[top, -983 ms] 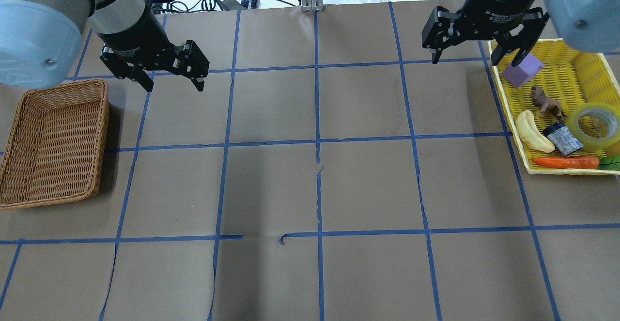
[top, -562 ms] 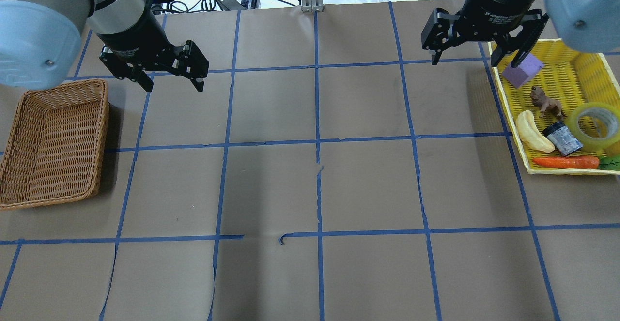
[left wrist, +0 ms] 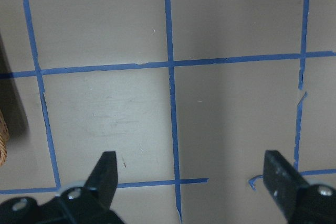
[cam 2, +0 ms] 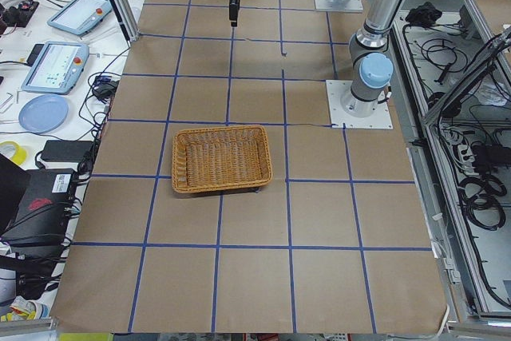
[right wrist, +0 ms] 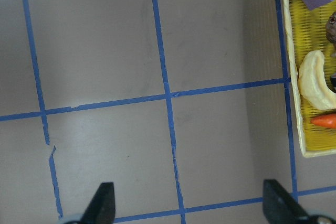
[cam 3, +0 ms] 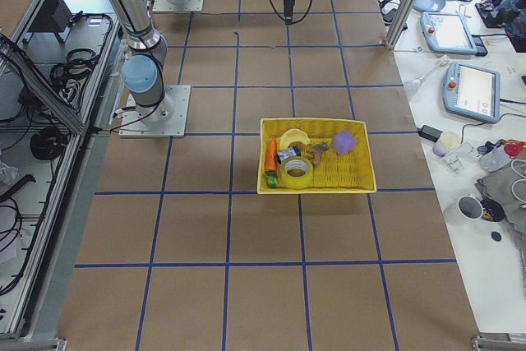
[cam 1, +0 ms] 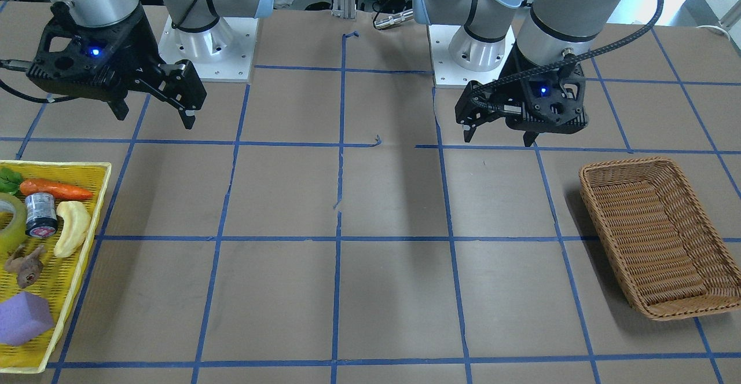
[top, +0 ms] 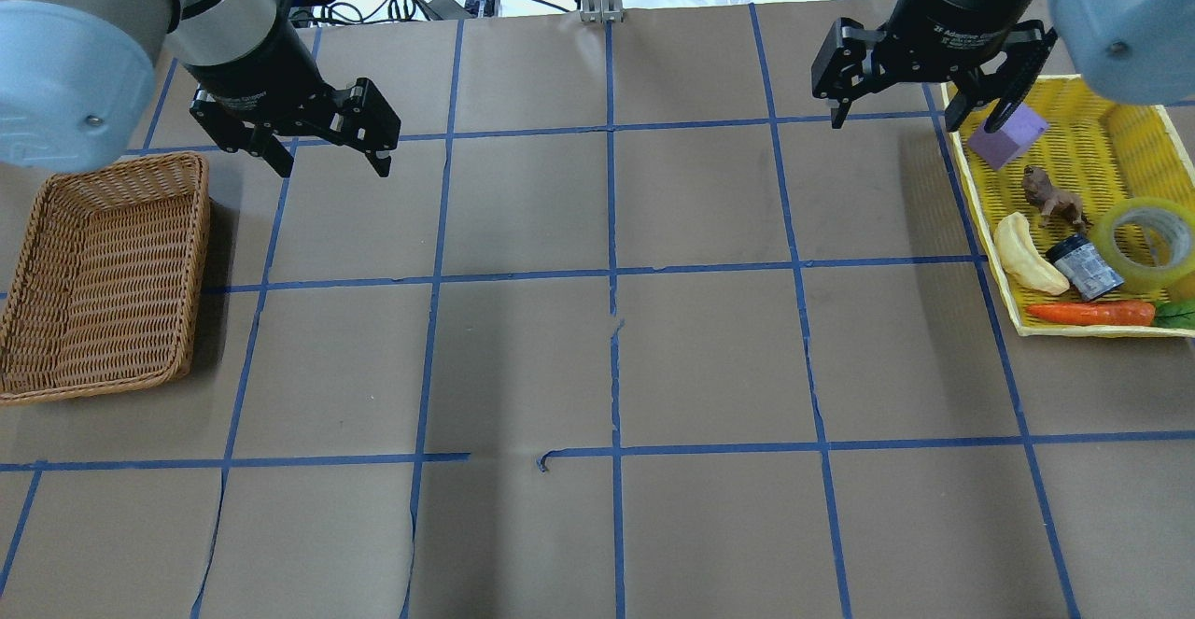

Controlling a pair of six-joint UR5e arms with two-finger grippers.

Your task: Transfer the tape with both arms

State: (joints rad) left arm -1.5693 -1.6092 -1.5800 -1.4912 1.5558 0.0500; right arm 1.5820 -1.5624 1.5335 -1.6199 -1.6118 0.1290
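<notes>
The tape (top: pixel 1146 241) is a yellow-green roll lying flat at the right end of the yellow tray (top: pixel 1111 152). It also shows in the front view (cam 1: pixel 8 222) and in the right side view (cam 3: pixel 297 172). My right gripper (top: pixel 894 119) is open and empty. It hovers over the table just left of the tray's far corner (cam 1: pixel 155 119), apart from the tape. My left gripper (top: pixel 334 166) is open and empty, above the table beside the far end of the wicker basket (top: pixel 196 255). Both wrist views show open fingers over bare table (left wrist: pixel 190 163) (right wrist: pixel 189 192).
The yellow tray also holds a purple block (top: pixel 1008 133), a brown animal toy (top: pixel 1050 197), a pale banana toy (top: pixel 1027 253), a black jar (top: pixel 1083 266) and a carrot (top: pixel 1088 313). The wicker basket (cam 1: pixel 584 181) has nothing in it. Blue tape lines grid the brown table.
</notes>
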